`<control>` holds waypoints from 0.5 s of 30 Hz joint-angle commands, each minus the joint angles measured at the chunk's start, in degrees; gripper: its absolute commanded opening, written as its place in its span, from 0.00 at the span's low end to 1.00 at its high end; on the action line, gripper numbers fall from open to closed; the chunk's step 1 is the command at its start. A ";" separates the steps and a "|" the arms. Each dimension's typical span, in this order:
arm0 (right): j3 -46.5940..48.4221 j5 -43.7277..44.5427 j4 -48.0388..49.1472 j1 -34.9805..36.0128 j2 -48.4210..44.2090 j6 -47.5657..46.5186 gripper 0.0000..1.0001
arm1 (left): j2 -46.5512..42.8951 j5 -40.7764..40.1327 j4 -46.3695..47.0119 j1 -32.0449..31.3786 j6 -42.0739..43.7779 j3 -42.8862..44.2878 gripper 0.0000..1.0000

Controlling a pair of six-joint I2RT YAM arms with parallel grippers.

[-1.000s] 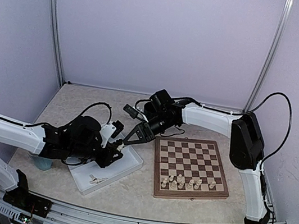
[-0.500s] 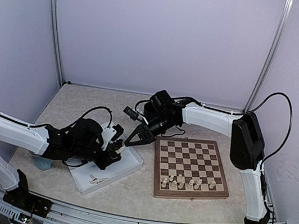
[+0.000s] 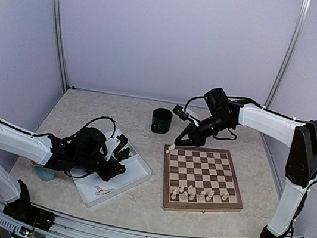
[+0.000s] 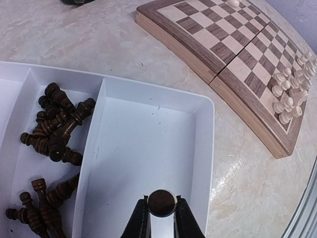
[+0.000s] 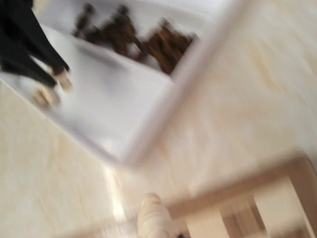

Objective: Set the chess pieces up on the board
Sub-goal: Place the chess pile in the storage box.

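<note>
A cream piece (image 3: 169,150) is clamped in the right tool (image 3: 173,146) over the far left corner of the board (image 3: 205,168); a cream piece (image 4: 162,204) is clamped in the left tool (image 4: 161,201), farther off, above the tray (image 4: 158,91)

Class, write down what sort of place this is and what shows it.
Probably a robot lab test cell: plain walls with metal posts enclose the table, and the left arm and right arm are bolted to a rail at its near edge.
</note>
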 commanded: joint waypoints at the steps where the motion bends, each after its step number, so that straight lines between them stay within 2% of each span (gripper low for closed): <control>1: -8.08 4.06 -2.50 -4.36 -8.28 -5.47 0.04 | 2.74 2.59 1.04 0.09 0.43 2.17 0.06; 4: -12.51 2.88 -3.38 -7.20 -12.52 -6.54 0.04 | 4.81 3.39 0.35 -0.04 0.94 3.90 0.11; 9: -15.57 -3.66 -4.24 -8.49 -16.21 -7.64 0.05 | 6.73 1.59 -0.66 -1.86 2.39 7.64 0.35; 12: -14.09 -9.80 -4.87 -8.49 -15.10 -7.36 0.05 | 6.20 -0.15 1.87 -4.21 4.23 9.82 0.40; 15: -10.59 -15.53 -6.04 -8.45 -12.60 -6.99 0.05 | 5.75 0.23 9.66 -5.54 2.97 9.98 0.41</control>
